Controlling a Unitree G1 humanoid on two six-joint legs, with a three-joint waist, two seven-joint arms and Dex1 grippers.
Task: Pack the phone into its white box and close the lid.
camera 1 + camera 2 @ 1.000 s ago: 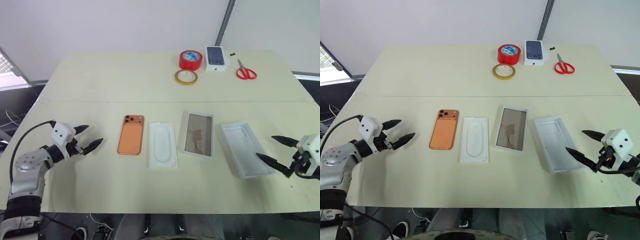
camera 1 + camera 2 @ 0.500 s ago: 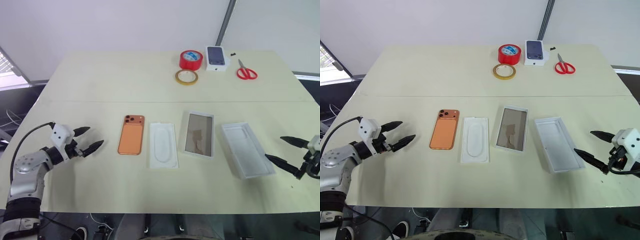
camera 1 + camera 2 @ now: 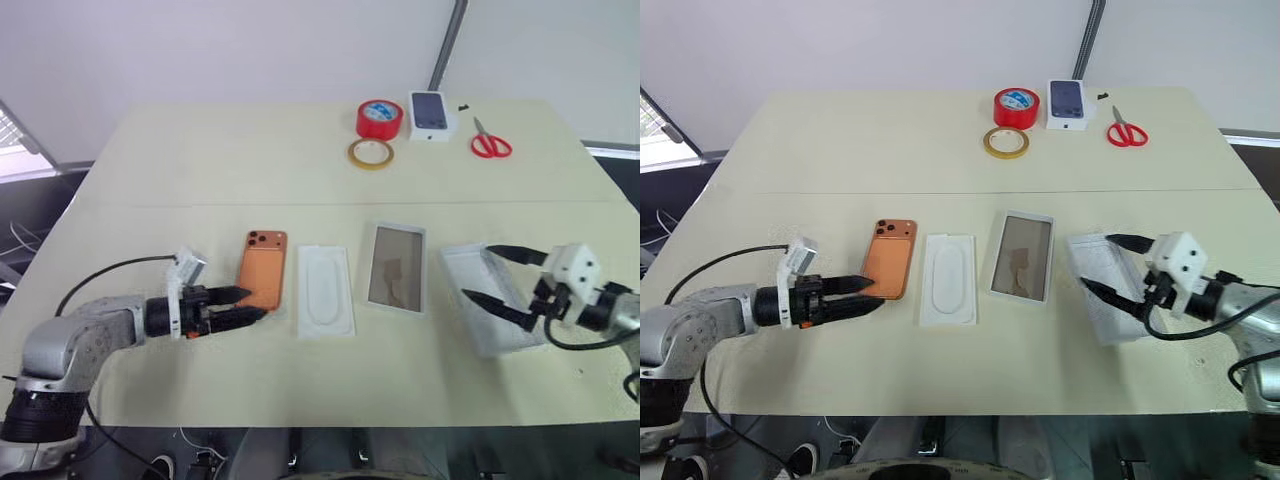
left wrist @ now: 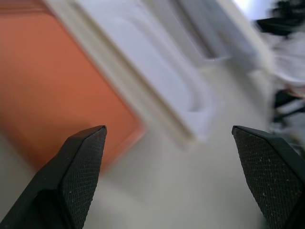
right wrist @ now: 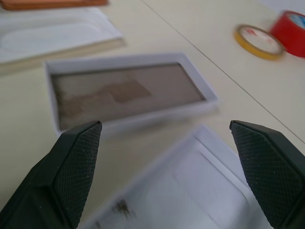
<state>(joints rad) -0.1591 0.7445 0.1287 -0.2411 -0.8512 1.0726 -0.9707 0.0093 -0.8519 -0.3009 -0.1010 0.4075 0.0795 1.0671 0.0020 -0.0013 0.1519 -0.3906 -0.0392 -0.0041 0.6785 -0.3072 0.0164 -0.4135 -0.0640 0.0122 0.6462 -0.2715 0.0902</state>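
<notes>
Left eye view shows the pale table [image 3: 200, 160] carrying a row of flat things: the orange phone [image 3: 263, 270], a white insert [image 3: 326, 288], the white box [image 3: 397, 268] and the lid [image 3: 478, 290]. Left gripper [image 3: 240, 303] has its fingers spread apart, tips at the phone's near left edge, gripping nothing. Right gripper [image 3: 493, 276] hangs over the lid with fingers wide and empty. Far back sit red tape [image 3: 381, 118], yellow tape [image 3: 371, 153], a small printed box [image 3: 431, 113] and scissors [image 3: 490, 142].
</notes>
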